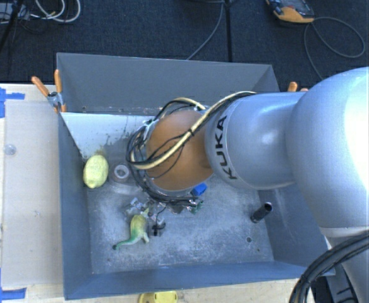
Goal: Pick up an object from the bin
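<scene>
Here, my gripper (154,221) hangs low over the floor of the bin (210,242), just beside a toy dinosaur (135,231), green and yellow, that lies left of centre near the front wall. My orange cover (175,153) and its cables screen the tool from above, so I cannot tell whether it stands wide or narrow, or whether it has any hold on the toy.

The dinosaur looks thin and uneven, with a long tail trailing left. If I close off its middle, I judge it may twist, skid on the dusty metal or slip free on the lift. Pressing too low could jam the tool against the floor. A blue piece (199,189) sits close under my wrist and might be dragged along.

A lemon (96,170) and a grey ring (120,171) lie further left, and a black cylinder (261,212) sits well apart on the right, all out of harm's way for now.
</scene>
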Robot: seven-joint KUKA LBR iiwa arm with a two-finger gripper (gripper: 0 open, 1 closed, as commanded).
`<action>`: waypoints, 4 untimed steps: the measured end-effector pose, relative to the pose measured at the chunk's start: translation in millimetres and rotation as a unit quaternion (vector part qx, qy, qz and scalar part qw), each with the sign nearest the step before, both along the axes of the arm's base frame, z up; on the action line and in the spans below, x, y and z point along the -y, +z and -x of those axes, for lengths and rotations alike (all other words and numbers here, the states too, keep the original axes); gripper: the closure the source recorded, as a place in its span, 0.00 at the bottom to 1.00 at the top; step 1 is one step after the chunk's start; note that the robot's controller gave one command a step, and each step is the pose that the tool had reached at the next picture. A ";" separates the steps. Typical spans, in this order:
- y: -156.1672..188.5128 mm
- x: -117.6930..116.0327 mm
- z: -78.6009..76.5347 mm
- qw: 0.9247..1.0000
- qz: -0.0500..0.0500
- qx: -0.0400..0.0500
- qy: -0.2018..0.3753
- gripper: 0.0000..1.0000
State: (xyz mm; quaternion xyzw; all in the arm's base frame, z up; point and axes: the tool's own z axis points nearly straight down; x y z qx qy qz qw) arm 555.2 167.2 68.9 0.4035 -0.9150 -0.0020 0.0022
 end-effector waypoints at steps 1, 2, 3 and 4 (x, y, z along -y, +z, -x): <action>2.7 0.1 0.9 1.000 0.000 -0.001 0.000 1.00; 20.1 0.2 2.8 1.000 0.001 -0.004 0.000 1.00; 41.3 -0.6 1.4 1.000 0.000 -0.002 0.000 1.00; 58.4 -1.0 0.7 1.000 0.000 0.000 0.000 1.00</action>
